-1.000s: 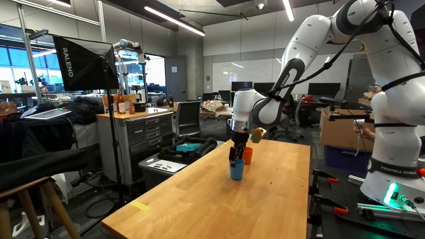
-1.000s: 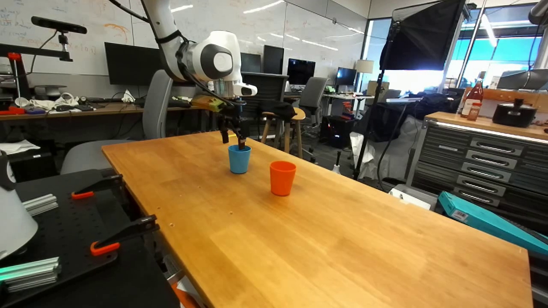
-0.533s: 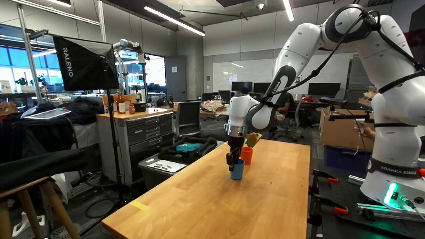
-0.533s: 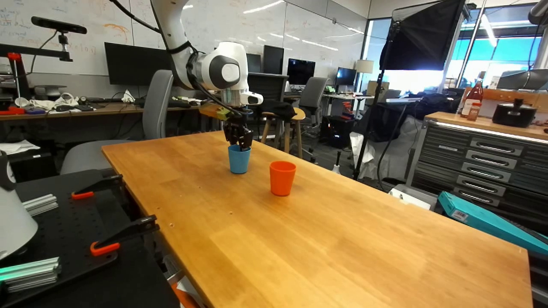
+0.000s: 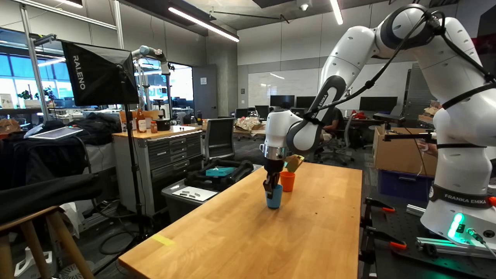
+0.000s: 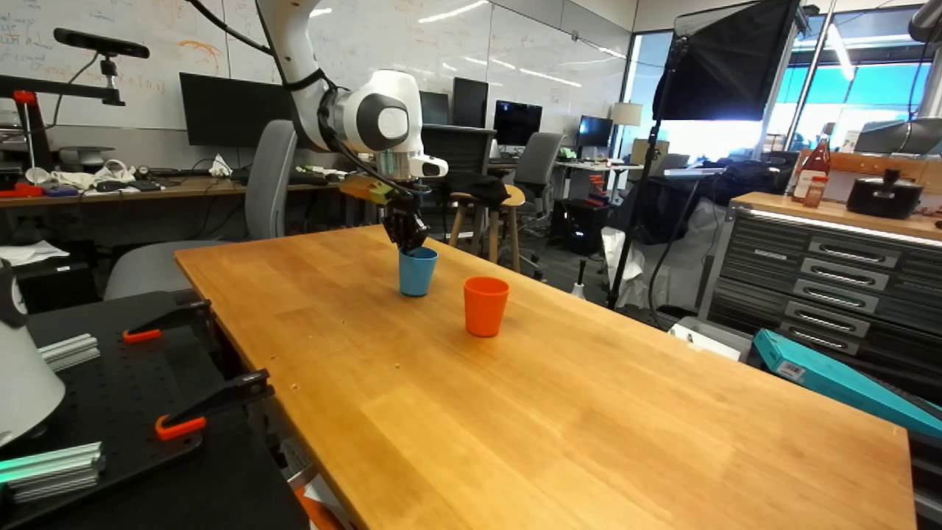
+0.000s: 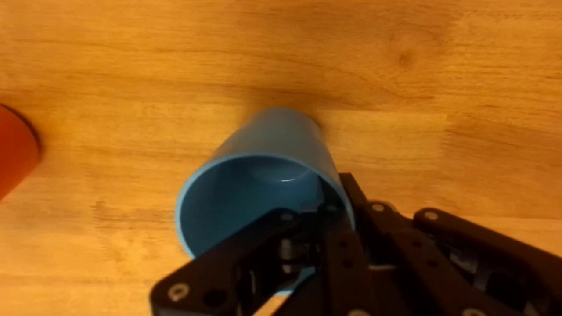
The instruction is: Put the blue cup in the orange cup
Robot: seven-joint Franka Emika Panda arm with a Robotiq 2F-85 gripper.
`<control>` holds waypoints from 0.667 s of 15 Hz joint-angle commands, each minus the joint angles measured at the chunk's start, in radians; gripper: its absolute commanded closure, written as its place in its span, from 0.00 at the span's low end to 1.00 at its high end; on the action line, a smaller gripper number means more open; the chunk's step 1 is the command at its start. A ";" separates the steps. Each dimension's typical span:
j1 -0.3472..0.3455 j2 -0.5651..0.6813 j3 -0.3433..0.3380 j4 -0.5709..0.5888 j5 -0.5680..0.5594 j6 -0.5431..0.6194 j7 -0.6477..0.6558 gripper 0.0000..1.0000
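Note:
The blue cup [image 7: 259, 202] stands near the table's far end, its mouth facing up toward the wrist camera. My gripper [image 7: 340, 193] is shut on the cup's wall, with one finger inside the rim and the other outside. Both exterior views show the fingers at the rim of the blue cup [image 6: 417, 274]. Whether its base touches the wood is too fine to tell. A short gap away, the orange cup [image 6: 486, 307] stands upright on its own. Only part of the orange cup [image 7: 15, 151] enters the wrist view, at the left edge.
Both cups are on a long wooden table [image 5: 310, 232], with the orange cup about midway between the long edges. A strip of yellow tape [image 5: 164, 240] marks one corner. Clamps [image 6: 180, 427] with orange tips sit beside the robot's base.
The gripper has come down at the blue cup's rim and its fingers have closed on the wall. The blue cup has shifted slightly with them. The orange cup has not moved.

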 commanded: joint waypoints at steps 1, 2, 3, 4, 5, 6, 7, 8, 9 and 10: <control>0.014 -0.043 -0.004 -0.001 0.022 -0.022 -0.013 0.98; 0.018 -0.054 -0.009 0.002 0.016 -0.031 -0.008 0.98; 0.022 -0.066 -0.013 0.007 0.011 -0.043 -0.004 0.98; 0.023 -0.078 -0.017 0.012 0.008 -0.054 0.000 0.98; 0.025 -0.092 -0.024 0.013 0.000 -0.060 0.007 0.98; 0.027 -0.107 -0.032 0.015 -0.010 -0.065 0.015 0.98; 0.027 -0.121 -0.041 0.016 -0.018 -0.069 0.021 0.98; 0.024 -0.136 -0.050 0.018 -0.025 -0.075 0.026 0.98; 0.021 -0.150 -0.058 0.021 -0.034 -0.080 0.031 0.98; 0.015 -0.162 -0.069 0.022 -0.043 -0.086 0.035 0.98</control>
